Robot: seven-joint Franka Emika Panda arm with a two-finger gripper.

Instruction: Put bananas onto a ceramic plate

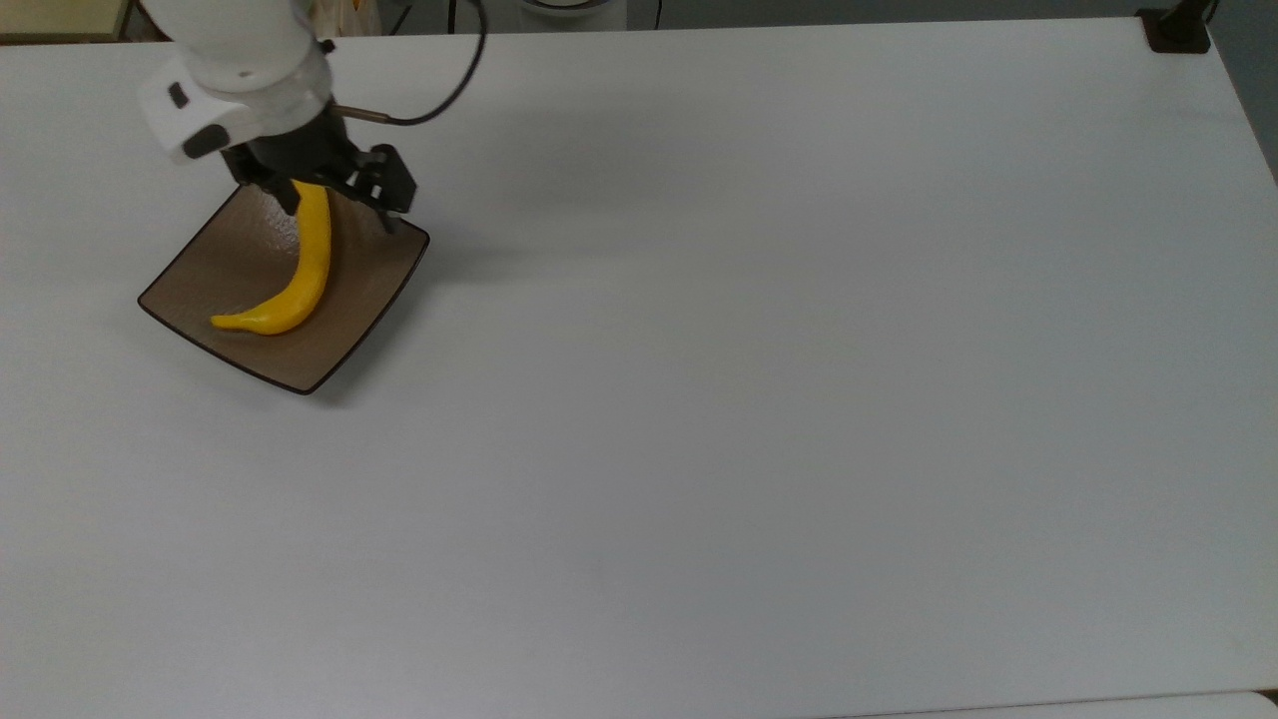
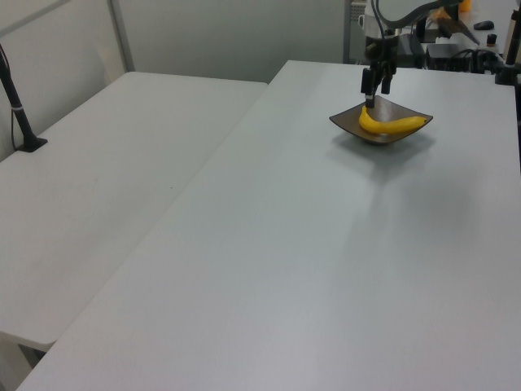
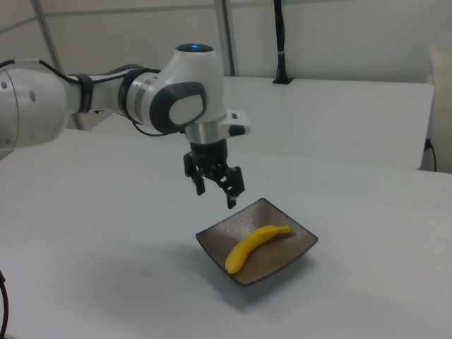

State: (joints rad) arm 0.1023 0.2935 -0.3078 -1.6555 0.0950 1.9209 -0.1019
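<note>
Banana [image 1: 300,275]: one, bright yellow, curved. Lies flat inside the plate [image 1: 215,255], running from the plate's far corner down toward the top view's left, thin end pointing that way. In the right view the banana [image 3: 253,246] sits across the middle of the plate [image 3: 293,252], fully within the rim, nothing touching it.

Plate: square, glossy brown, dark rim, set corner-on near the top view's upper left of the table [image 1: 759,379]. In the left view it stands at the far end, banana [image 2: 389,125] resting in its hollow, brown wall [image 2: 358,133] facing the camera.

Gripper [image 3: 215,187]: black, two fingers spread apart, holding nothing. The right view shows it in the air above the table and apart from the plate, beside the plate's corner on the right view's left. From above, the gripper [image 1: 334,200] overlaps the banana's upper end — a matter of viewing angle, since the right view shows clear air between them.

Table: white, plain; a second white table [image 2: 98,187] stands alongside in the left view.

Status — the placing looks complete: banana on plate, released. What remains, by my reading, is only for the arm to draw off.
</note>
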